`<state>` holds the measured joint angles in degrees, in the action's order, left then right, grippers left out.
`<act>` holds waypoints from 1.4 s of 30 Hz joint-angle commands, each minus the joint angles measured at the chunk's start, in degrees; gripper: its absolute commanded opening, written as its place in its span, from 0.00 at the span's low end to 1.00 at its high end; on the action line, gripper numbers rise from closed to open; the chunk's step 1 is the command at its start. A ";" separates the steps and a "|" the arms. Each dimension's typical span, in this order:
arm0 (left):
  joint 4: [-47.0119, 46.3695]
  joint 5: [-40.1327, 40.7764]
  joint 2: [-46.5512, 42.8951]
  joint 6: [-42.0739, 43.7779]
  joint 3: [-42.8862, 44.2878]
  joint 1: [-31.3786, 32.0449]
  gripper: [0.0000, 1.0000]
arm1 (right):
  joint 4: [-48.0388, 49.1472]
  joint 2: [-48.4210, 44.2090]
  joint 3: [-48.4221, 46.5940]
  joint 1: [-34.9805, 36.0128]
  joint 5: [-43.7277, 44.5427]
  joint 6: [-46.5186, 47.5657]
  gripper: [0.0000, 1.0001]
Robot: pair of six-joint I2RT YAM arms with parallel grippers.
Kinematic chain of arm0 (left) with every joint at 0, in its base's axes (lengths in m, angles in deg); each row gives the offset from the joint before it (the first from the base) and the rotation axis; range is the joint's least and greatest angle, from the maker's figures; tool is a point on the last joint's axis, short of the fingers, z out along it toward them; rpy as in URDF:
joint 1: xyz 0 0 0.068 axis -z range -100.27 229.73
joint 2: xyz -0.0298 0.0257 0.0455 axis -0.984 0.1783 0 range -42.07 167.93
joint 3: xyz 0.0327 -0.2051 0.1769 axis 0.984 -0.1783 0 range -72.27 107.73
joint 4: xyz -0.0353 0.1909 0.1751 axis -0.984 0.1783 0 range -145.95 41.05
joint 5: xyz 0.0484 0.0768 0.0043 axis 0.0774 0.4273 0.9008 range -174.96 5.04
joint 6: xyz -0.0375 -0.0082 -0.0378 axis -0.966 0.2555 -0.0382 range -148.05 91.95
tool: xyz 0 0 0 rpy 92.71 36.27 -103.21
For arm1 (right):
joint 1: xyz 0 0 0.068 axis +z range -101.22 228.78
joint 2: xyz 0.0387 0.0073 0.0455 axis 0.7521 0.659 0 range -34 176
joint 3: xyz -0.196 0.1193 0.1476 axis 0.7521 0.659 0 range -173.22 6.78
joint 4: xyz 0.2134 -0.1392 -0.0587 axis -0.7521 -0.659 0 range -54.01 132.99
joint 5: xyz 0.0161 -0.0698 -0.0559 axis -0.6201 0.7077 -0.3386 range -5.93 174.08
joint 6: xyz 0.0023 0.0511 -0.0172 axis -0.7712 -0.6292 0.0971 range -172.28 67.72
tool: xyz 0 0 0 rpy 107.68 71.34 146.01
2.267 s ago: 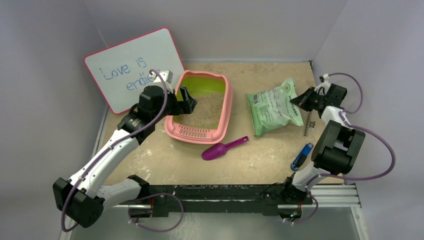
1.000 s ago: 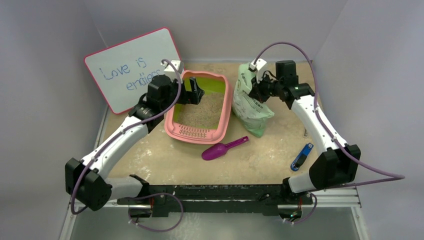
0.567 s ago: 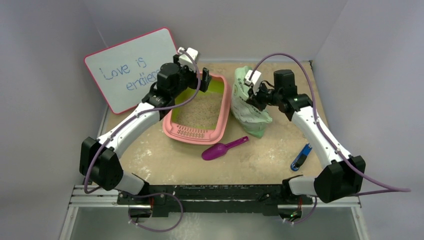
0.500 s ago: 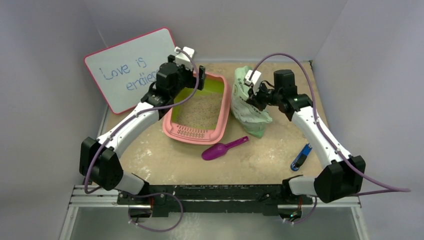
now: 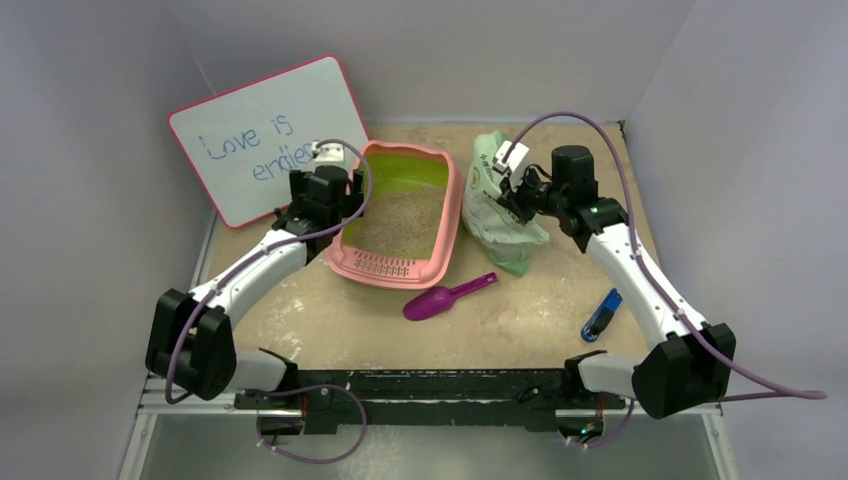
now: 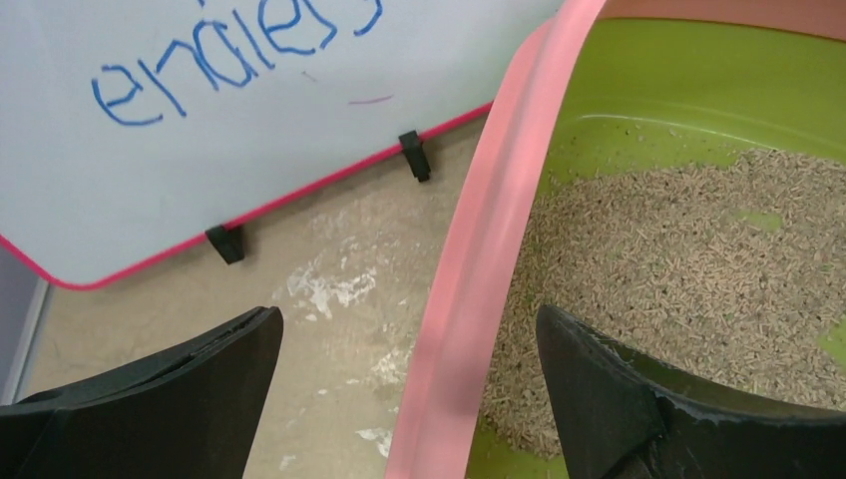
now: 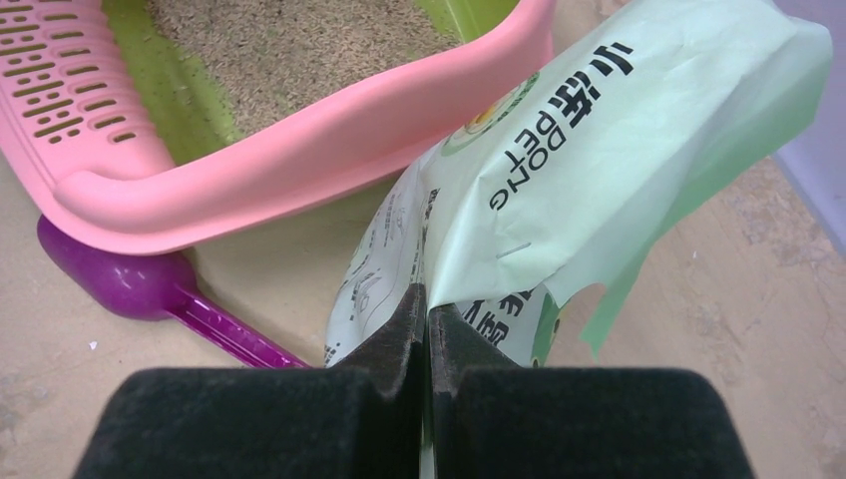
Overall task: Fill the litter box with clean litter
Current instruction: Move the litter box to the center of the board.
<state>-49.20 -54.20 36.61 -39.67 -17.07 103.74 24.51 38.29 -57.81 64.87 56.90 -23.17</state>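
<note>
Between the spread fingers of the left gripper [image 6: 407,324] runs the pink rim of the litter box [image 6: 504,200]. One finger [image 6: 200,379] hangs outside the wall over the dusty table [image 6: 329,299], the other [image 6: 599,389] inside over the beige granules [image 6: 688,249]. The jaws stand wide and clasp nothing, and whether either finger touches the plastic cannot be told. Just beyond the outer finger a whiteboard [image 6: 200,100] with blue handwriting stands on small black feet. From above, the box sits against this gripper's inner side, with its slotted grille lip at the end nearer the arm bases. The granules cover most of its floor, and the lime-green wall is bare at the far end. On the box's other side, the right gripper [image 7: 427,309] is clenched on the pale green bag [image 7: 599,150]. Its two fingers are pressed flat together with a fold of the printed film pinched between them. The bag stands raised from that grip, close beside the box's long wall, though contact between them cannot be made out. Off to the side of this gripper, past the bag's lower edge, a purple scoop [image 7: 150,284] lies on the table just beside the box's grille corner. A small blue object [image 5: 603,314] lies well apart from the gripper, back toward the right arm's base.
</note>
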 commanded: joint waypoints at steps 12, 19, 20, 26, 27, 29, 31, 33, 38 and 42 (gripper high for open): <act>3.55 5.16 -1.42 -20.53 -10.36 -0.19 0.92 | 4.86 -3.35 -0.40 0.19 -0.94 -3.14 0.00; 11.66 5.84 -6.25 -30.84 -15.44 -0.02 0.87 | 4.38 -4.25 -0.10 0.24 -3.08 -2.56 0.00; 12.58 5.05 -7.12 -31.97 -16.26 0.06 0.85 | 3.79 -4.38 -0.09 0.19 -4.97 -1.53 0.00; 18.04 2.93 -12.36 -39.71 -21.02 3.98 0.82 | -1.25 -3.98 -1.49 0.23 -12.70 1.58 0.00; 18.81 2.72 -13.64 -40.92 -21.60 4.75 0.82 | -2.37 -3.88 -1.71 0.21 -13.90 2.26 0.00; 20.73 3.26 -16.27 -43.33 -22.82 6.04 0.79 | -4.40 -3.66 -2.13 0.19 -16.63 4.11 0.00; 23.34 3.98 -19.55 -45.69 -24.22 7.05 0.79 | -5.40 -3.74 -2.21 0.22 -18.77 5.62 0.00; 25.58 4.01 -22.63 -47.24 -25.47 7.38 0.79 | -6.07 -4.09 -2.12 0.26 -19.96 6.88 0.00; 28.12 4.74 -30.00 -48.33 -24.00 8.16 0.81 | -10.25 -3.98 -3.12 0.25 -20.89 11.07 0.00; 28.53 6.83 -29.88 -42.88 -15.03 8.16 0.86 | -12.60 -2.84 -4.18 0.25 -18.95 12.02 0.00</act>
<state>-21.16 -50.41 6.99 -85.87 -41.03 111.69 15.09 37.18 -57.92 64.90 41.49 -13.86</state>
